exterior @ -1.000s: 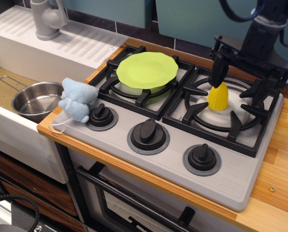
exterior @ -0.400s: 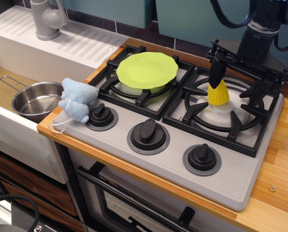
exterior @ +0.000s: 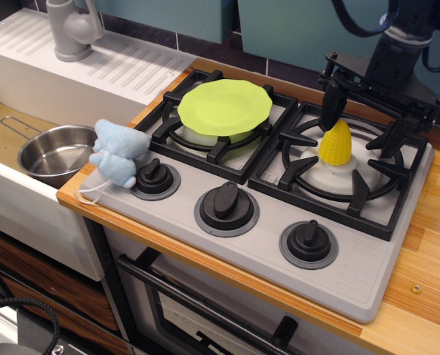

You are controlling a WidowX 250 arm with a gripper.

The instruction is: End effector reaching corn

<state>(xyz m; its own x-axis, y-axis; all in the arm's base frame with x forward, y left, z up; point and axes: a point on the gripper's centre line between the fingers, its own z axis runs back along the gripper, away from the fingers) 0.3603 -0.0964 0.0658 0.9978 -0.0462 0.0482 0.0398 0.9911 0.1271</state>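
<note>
The yellow corn (exterior: 336, 143) stands on the right burner of the stove (exterior: 353, 277), roughly upright. My black gripper (exterior: 361, 120) hangs over that burner with its two dark fingers spread wide, so it is open. The left finger (exterior: 330, 103) is just above and behind the corn's tip, at its left side; I cannot tell if it touches. The right finger (exterior: 394, 136) is well to the right of the corn. Nothing is held.
A lime-green plate (exterior: 225, 106) lies on the left burner. A blue plush toy (exterior: 117, 159) sits at the stove's front left corner. A steel pot (exterior: 55, 154) is in the sink at left, below a grey faucet (exterior: 73, 28). Three black knobs (exterior: 226, 200) line the front.
The gripper shifted a little. The corn is now roughly upright with its tip close to the left finger.
</note>
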